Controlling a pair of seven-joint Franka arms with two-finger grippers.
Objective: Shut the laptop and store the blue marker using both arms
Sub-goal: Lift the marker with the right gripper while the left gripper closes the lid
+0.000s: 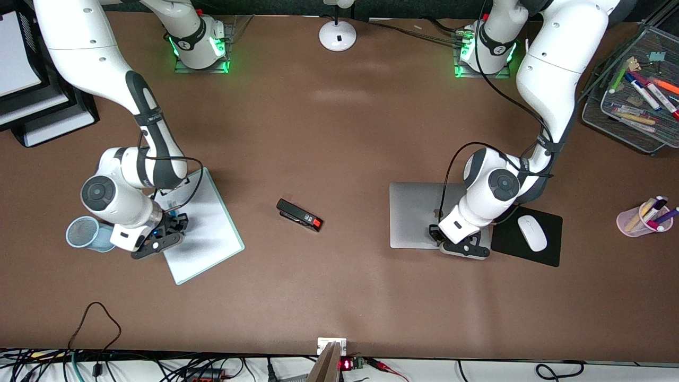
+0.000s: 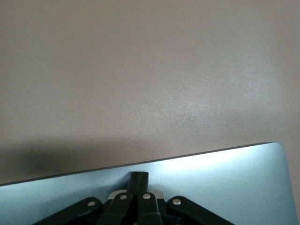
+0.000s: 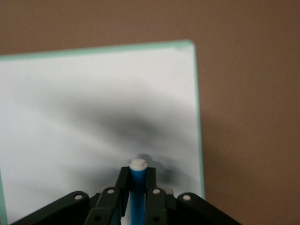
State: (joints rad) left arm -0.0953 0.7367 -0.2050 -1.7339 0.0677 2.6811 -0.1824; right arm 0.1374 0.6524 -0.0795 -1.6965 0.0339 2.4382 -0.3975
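Observation:
The silver laptop (image 1: pixel 414 212) lies closed and flat toward the left arm's end of the table. My left gripper (image 1: pixel 460 245) is shut and empty, its tips (image 2: pixel 139 177) down on the lid (image 2: pixel 225 178) close to the edge nearer the front camera. My right gripper (image 1: pixel 172 223) is over a white, green-edged board (image 1: pixel 212 233) toward the right arm's end. It is shut on the blue marker (image 3: pixel 137 197). The marker stands between the black fingers (image 3: pixel 123 180) with its whitish end poking out past them.
A pale-blue mesh cup (image 1: pixel 82 233) sits beside the right gripper. A black stapler (image 1: pixel 299 215) lies mid-table. A white mouse (image 1: pixel 532 233) rests on a black pad (image 1: pixel 546 254) next to the laptop. A pink pen cup (image 1: pixel 644 217) and a mesh tray (image 1: pixel 610 114) of markers are beside the left arm.

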